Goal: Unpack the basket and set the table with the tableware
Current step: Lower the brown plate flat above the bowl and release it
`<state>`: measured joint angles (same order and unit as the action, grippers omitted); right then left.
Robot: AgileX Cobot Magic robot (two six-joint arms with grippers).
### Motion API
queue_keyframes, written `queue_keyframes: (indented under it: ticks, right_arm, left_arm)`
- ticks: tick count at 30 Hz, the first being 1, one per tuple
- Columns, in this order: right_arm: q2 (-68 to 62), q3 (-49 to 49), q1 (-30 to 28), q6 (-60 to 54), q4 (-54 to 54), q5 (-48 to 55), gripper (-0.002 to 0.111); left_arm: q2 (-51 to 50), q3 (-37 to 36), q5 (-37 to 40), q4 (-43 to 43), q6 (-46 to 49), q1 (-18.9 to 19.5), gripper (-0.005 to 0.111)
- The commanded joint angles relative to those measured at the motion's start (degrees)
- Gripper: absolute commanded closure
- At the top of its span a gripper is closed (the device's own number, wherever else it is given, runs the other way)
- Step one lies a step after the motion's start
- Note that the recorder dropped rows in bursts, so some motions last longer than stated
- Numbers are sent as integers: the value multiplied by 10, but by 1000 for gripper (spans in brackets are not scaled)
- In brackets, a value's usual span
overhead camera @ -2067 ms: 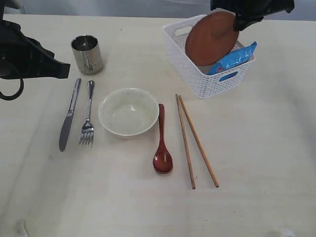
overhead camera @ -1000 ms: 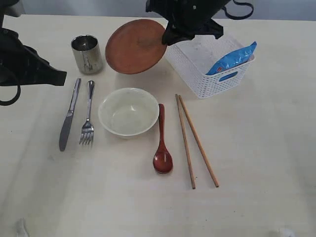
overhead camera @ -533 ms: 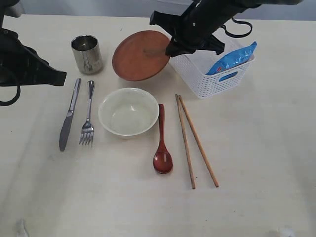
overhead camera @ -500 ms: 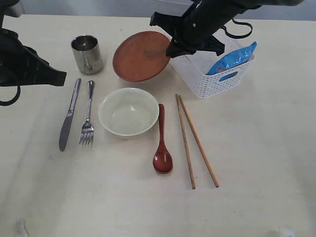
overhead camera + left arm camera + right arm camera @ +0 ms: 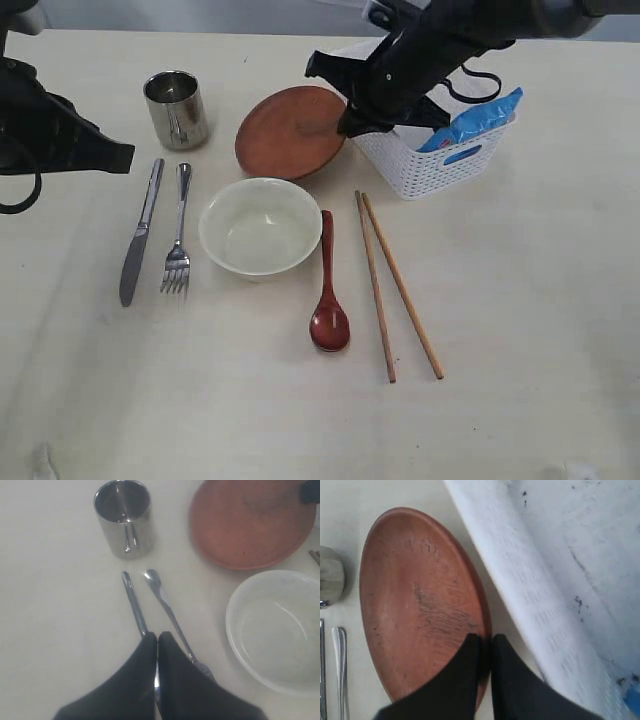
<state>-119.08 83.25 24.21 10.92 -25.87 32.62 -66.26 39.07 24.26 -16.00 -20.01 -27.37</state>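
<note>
My right gripper (image 5: 345, 122) is shut on the rim of the brown round plate (image 5: 285, 130), which sits low and tilted over the table (image 5: 520, 330) between the steel cup (image 5: 177, 108) and the white basket (image 5: 430, 165). The wrist view shows the fingers pinching the plate (image 5: 415, 600) edge beside the basket wall (image 5: 545, 580). Laid out in front are the knife (image 5: 140, 235), fork (image 5: 180, 235), white bowl (image 5: 260, 225), wooden spoon (image 5: 328, 290) and two chopsticks (image 5: 395, 285). My left gripper (image 5: 157, 636) hovers shut and empty above the knife (image 5: 134, 602) and fork (image 5: 167, 605) handles.
A blue crisp packet (image 5: 470, 120) lies in the basket. The left arm (image 5: 60, 130) hangs over the table's left edge, beside the cup. Bare tabletop stretches along the front and right.
The right gripper has carried the plate out of the basket, leftward, then lowered it toward the table behind the bowl. The left arm has stayed still.
</note>
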Motion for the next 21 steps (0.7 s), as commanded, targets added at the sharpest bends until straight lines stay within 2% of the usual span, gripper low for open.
queue_keyframes:
  ticks: [1,8,15,21]
  right_arm:
    - [-2,0,0,7,-14,-23,109]
    - [-5,0,-2,23,-3,-45,109]
    - [-6,0,-9,110,71,-45,109]
    - [-6,0,-12,106,75,-36,109]
  left_arm:
    - [5,-3,3,1,-8,2,107]
    - [5,-3,3,1,-8,2,107]
    - [5,-3,3,1,-8,2,107]
    - [5,-3,0,1,-8,2,107]
